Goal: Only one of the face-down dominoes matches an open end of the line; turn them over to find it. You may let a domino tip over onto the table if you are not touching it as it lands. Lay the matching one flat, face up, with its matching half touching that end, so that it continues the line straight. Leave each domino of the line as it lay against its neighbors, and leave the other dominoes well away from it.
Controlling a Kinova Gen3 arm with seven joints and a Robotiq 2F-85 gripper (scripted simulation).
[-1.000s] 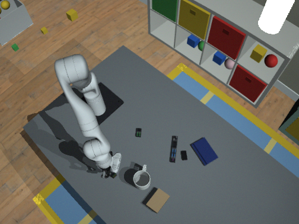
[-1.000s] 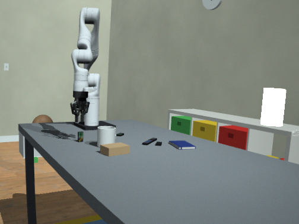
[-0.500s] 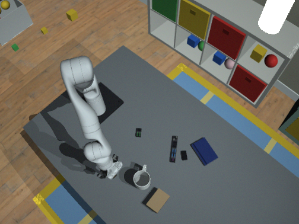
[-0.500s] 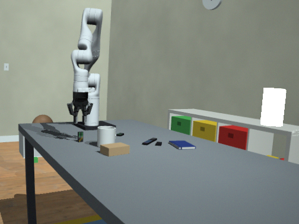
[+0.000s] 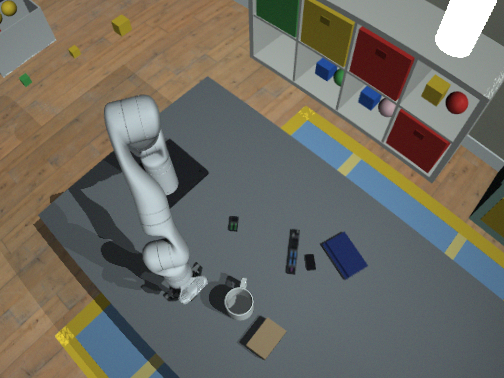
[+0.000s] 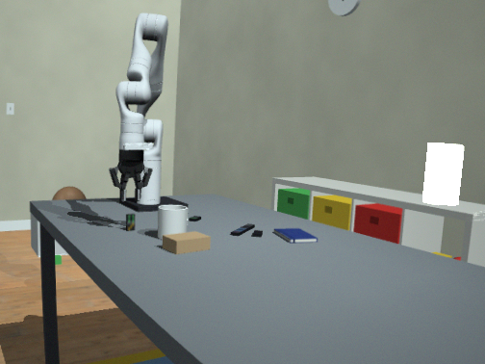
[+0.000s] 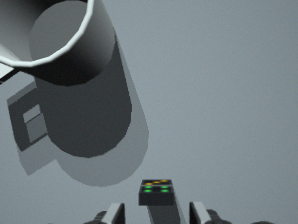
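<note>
Lower the gripper (image 5: 184, 284) (image 6: 131, 199) (image 7: 157, 215), open and empty, squarely over the upright domino (image 6: 130, 222) (image 7: 156, 192) near the mug (image 5: 239, 305) (image 6: 172, 221) (image 7: 100, 52) — centring the fingers first, then closing gently once level with its sides, to avoid toppling it mid-touch.

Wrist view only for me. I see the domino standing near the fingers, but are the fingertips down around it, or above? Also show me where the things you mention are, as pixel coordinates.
Observer: Above. The exterior view shows a gap between the open gripper (image 5: 184, 281) (image 6: 131, 198) (image 7: 157, 214) and the top of the standing domino (image 6: 130, 222) (image 7: 156, 195).

Operator: Anything just past the mug (image 5: 240, 316) (image 6: 172, 221) (image 7: 100, 55) that I might clip?

Observer: Yes, a tan block (image 5: 266, 338) (image 6: 186, 242) lies on the mug's far side from the gripper.

Operator: And what lies beside the domino line (image 5: 293, 250) (image 6: 242, 229)?

Observer: A face-down domino (image 5: 310, 262) (image 6: 257, 233), with a gap to the line, on the side toward the blue book (image 5: 345, 255) (image 6: 295, 235).
</note>
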